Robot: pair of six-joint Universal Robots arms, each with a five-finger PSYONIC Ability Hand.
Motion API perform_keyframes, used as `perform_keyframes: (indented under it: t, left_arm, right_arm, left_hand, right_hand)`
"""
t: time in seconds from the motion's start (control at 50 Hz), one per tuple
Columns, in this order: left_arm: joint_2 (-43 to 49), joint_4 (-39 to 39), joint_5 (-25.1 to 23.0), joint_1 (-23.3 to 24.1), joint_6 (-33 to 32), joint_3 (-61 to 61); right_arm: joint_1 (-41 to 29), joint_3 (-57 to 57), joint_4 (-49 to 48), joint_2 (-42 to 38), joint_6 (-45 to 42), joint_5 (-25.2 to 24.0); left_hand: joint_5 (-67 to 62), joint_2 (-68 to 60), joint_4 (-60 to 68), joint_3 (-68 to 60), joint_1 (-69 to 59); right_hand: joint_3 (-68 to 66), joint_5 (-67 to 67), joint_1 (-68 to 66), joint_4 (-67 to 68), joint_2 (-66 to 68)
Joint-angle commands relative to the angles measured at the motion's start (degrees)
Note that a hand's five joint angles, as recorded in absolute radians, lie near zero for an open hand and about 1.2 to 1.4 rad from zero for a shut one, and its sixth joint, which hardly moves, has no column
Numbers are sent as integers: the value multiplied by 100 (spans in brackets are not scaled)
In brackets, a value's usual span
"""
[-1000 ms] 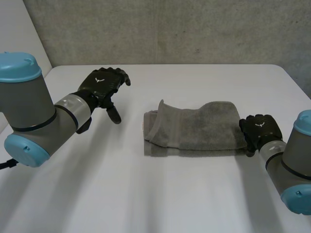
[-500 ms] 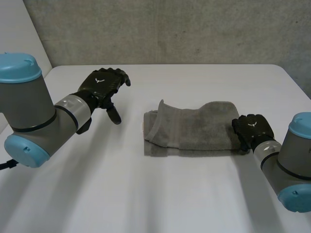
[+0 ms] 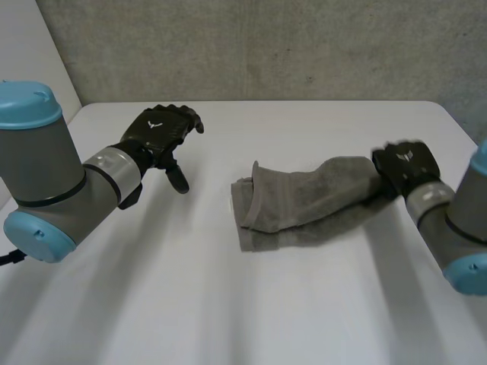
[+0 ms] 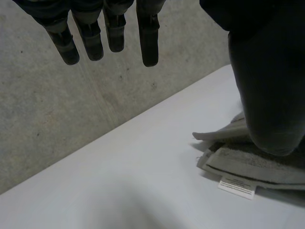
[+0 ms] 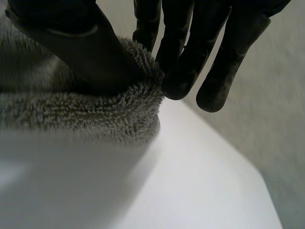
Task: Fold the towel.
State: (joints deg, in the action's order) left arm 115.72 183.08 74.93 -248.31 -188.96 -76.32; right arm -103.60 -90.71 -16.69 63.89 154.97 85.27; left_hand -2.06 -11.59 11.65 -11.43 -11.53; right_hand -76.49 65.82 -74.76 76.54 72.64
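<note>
A grey towel (image 3: 304,201) lies folded into a long band across the middle of the white table (image 3: 228,304). Its right end is raised, so the band slants. My right hand (image 3: 403,166) is shut on that right end; in the right wrist view the thumb (image 5: 71,43) pinches the towel's thick edge (image 5: 71,109) against the fingers (image 5: 181,71). My left hand (image 3: 160,129) hovers open over the table well left of the towel, touching nothing. In the left wrist view its fingers (image 4: 114,33) hang straight and its thumb (image 4: 264,95) covers part of the towel's left end (image 4: 252,162).
A white label (image 4: 237,187) sticks out of the towel's left end. A grey concrete wall (image 3: 266,46) runs behind the table's far edge. Bare table lies in front of the towel and between it and my left hand.
My right hand closed on the towel's right end, then lifted it and carried it toward the back. The towel slid slightly right and now slants. The left hand stayed put.
</note>
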Motion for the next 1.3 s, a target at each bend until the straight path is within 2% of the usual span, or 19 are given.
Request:
perform_keyframes:
  t: [0.02,0.04,0.06,0.1,0.16,0.2,0.34,0.36,0.38,0.4,0.42,0.52,0.76,0.86,0.9,1.02,1.2,1.3]
  left_arm:
    - [-155,-9,13,-33,9,100]
    - [-260,-9,13,-51,9,109]
    - [-261,-9,13,-51,9,109]
    - [-375,-9,13,-68,9,100]
    - [-428,-9,21,-77,9,100]
    - [-463,-9,21,-86,9,100]
    - [-489,-9,13,-86,9,56]
    - [-489,-9,13,-77,9,47]
    - [-489,-9,13,-77,9,47]
    - [-489,-9,13,-69,9,47]
    - [-489,-9,13,-69,9,47]
    - [-472,0,21,-69,9,109]
    - [-454,8,30,19,18,188]
    - [-410,8,39,98,237,214]
    - [-314,0,56,151,587,223]
    - [81,-53,109,335,1107,171]
    - [91,-62,373,397,1143,47]
    - [3,-62,443,301,1134,56]
  right_arm:
    - [-1300,1405,990,-33,25,-423]
    - [-1616,1651,1140,-208,-10,-467]
    - [-1620,1653,1141,-210,-10,-468]
    - [-2223,2021,1316,-508,-28,-529]
    - [-2507,2119,1343,-623,-28,-582]
    - [-2953,2215,1308,-859,-54,-608]
    - [-3307,2365,1493,-1485,-520,-538]
    - [-3307,2357,1597,-1572,-746,-486]
    - [-3307,2357,1598,-1573,-749,-485]
    - [-3298,2348,1677,-1599,-897,-390]
    - [-3246,2313,1721,-1582,-942,-302]
    - [-3149,2251,1739,-1345,-706,-81]
    - [-2657,1794,1756,-535,86,-107]
    - [-2490,1592,1756,-210,429,-90]
    - [-2271,1627,1791,-123,674,-81]
    - [-2050,1846,2151,-227,1044,-99]
    - [-2094,1873,2257,-492,1167,-151]
    - [-2147,1803,2196,-492,1053,-362]
  left_hand:
    - [34,-14,8,-30,-20]
    - [50,3,-9,-13,-4]
    - [50,3,-9,-13,-3]
    - [50,3,-9,-13,-3]
    - [50,3,-9,-13,-3]
    - [50,3,-9,-13,-3]
    - [50,3,-9,-13,-3]
    - [50,3,-9,-13,-3]
    - [50,3,-9,-13,-3]
    - [67,20,-26,4,13]
    - [67,20,-26,4,13]
    - [67,20,-26,4,13]
    - [67,20,-26,4,13]
    - [67,20,-26,4,13]
    - [50,3,-9,-13,-3]
    - [17,-31,25,-47,-37]
    - [34,-14,8,-30,-20]
    - [34,-14,8,-30,-20]
  right_hand:
    - [-351,418,-524,346,736]
    - [-351,418,-524,346,736]
    - [-351,418,-524,346,736]
    - [-351,418,-524,346,736]
    - [-351,418,-524,346,736]
    - [-351,418,-524,346,736]
    - [-351,418,-524,346,736]
    - [2241,-2174,2067,-2246,-1856]
    - [2267,-2200,2093,-2271,-1882]
    - [5232,-5165,5058,-5236,-4847]
    - [6649,-6582,6476,-6654,-6264]
    - [6649,-6582,6476,-6654,-6264]
    - [6649,-6582,6476,-6654,-6264]
    - [6649,-6582,6476,-6654,-6264]
    - [6649,-6582,6476,-6654,-6264]
    - [6649,-6582,6476,-6654,-6264]
    - [6649,-6582,6476,-6654,-6264]
    - [6649,-6582,6476,-6654,-6264]
